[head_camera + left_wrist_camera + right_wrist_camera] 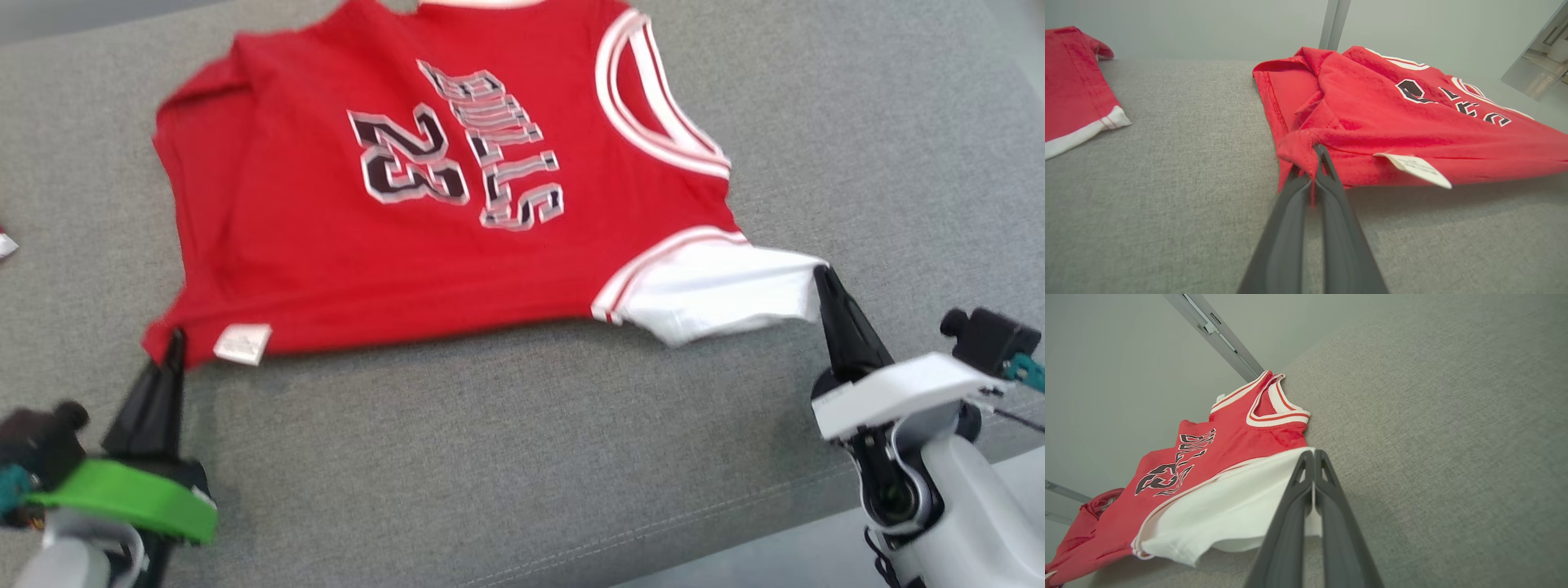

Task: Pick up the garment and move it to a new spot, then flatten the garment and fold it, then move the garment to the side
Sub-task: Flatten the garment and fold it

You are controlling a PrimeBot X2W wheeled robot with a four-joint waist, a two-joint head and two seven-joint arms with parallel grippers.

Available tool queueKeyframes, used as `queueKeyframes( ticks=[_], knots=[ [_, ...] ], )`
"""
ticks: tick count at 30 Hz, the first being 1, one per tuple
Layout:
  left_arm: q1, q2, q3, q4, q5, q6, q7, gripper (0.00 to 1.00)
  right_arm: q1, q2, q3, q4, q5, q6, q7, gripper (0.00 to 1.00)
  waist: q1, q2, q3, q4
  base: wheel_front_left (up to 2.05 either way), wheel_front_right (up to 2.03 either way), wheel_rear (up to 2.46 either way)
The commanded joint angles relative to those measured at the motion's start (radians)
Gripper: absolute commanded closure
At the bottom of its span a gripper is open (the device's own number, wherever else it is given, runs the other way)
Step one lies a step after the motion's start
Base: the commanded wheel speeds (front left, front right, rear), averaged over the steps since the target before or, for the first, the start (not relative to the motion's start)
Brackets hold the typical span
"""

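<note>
The garment [441,212] is a red basketball jersey with "BULLS 23" print, white-striped armholes and a white sleeve, spread on the grey cushion. My left gripper [174,336] is shut on its red hem corner [1298,153], beside a white label [1414,168]. My right gripper [820,273] is shut on the tip of the white sleeve [1249,506]. The near edge of the garment [1180,465] is stretched between the two grippers and lifted slightly off the fabric.
The grey upholstered surface [522,425] runs to a seam and front edge at the lower right. A second red cloth with a white band [1073,90] lies off to the left. A pale wall with a metal rail [1216,332] stands behind.
</note>
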Motion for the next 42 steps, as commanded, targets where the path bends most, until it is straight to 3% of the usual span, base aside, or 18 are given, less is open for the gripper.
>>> queueKeyframes(
  ticks=[1, 11, 16, 23, 30, 35, 42],
  knots=[
    [0.054, -0.002, -0.001, -0.013, 0.032, 0.011, -0.003, 1.0, 0.041, -0.015, -0.014, -0.01, -0.02, -0.002, 0.006, 1.0, 0.0001, 0.0113, -0.105, 0.015, 0.0, 0.0, 0.0],
    [0.433, -0.189, 0.008, -0.138, 0.09, 0.096, -0.003, 1.0, 0.353, 0.028, -0.13, -0.122, -0.093, -0.002, 0.08, 1.0, 0.0001, 0.0113, -0.185, 0.047, 0.0, 0.0, 0.0],
    [0.526, -0.228, 0.017, -0.189, 0.088, 0.12, -0.003, 1.0, 0.455, 0.061, -0.198, -0.201, -0.111, -0.002, 0.116, 1.0, 0.0001, 0.0113, -0.182, 0.058, 0.0, 0.0, 0.0],
    [0.526, -0.223, 0.024, -0.225, 0.067, 0.136, 0.038, 1.0, 0.432, 0.111, -0.219, -0.263, -0.156, -0.002, 0.175, 1.0, 0.0001, 0.0113, -0.177, 0.051, 0.0, 0.0, 0.0],
    [0.438, -0.188, 0.048, -0.34, 0.006, 0.169, 0.198, 1.0, 0.3, 0.144, -0.201, -0.274, -0.215, -0.002, 0.238, 1.0, 0.0001, 0.0113, -0.135, 0.05, 0.0, 0.0, 0.0],
    [0.349, -0.155, 0.04, -0.379, -0.001, 0.193, 0.314, 1.0, 0.183, 0.156, -0.192, -0.228, -0.256, -0.002, 0.275, 1.0, 0.0001, 0.0113, -0.109, 0.059, 0.0, 0.0, 0.0],
    [0.186, -0.123, 0.021, -0.316, 0.01, 0.226, 0.457, 1.0, -0.034, 0.172, -0.197, -0.027, -0.362, -0.002, 0.293, 1.0, 0.0001, 0.0113, -0.076, 0.073, 0.0, 0.0, 0.0]
  ],
)
